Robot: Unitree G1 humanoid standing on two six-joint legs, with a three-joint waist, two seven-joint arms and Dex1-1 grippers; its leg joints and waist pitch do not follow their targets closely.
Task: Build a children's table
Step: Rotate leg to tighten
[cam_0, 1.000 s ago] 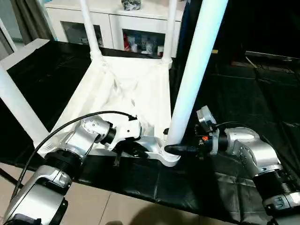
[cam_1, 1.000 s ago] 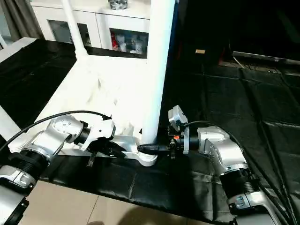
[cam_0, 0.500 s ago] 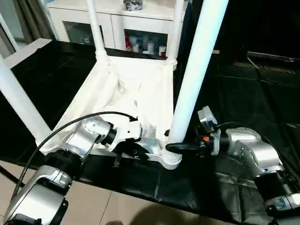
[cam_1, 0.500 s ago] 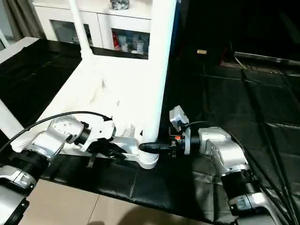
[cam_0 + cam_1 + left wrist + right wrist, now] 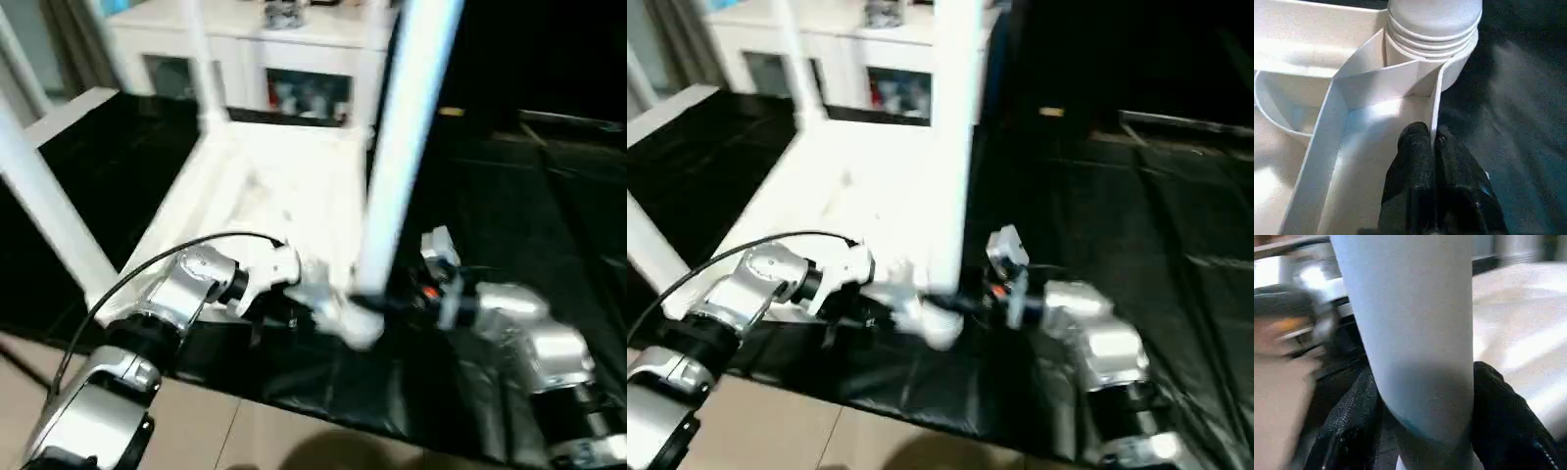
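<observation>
The left claw (image 5: 1432,147) is pinching a thin rib wall of the white plastic rectangular table top (image 5: 265,186), lying ribbed underside up on the black-covered desk (image 5: 509,196), while the right claw (image 5: 1420,431) wraps the long white tapered round leg (image 5: 402,147) low down, just above the near corner socket (image 5: 1435,49). To seat it well, keep the top pinned and turn the leg about its long axis to screw it in without tilting. The leg stands nearly upright, long axis vertical, thick end in the socket.

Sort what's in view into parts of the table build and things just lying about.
Part of the job:
- table top, upside down
- near leg, gripped by right end effector
- far legs
- left leg
- rim rib, pinched by left end effector

Lying about:
- white cabinet
- black cloth
</observation>
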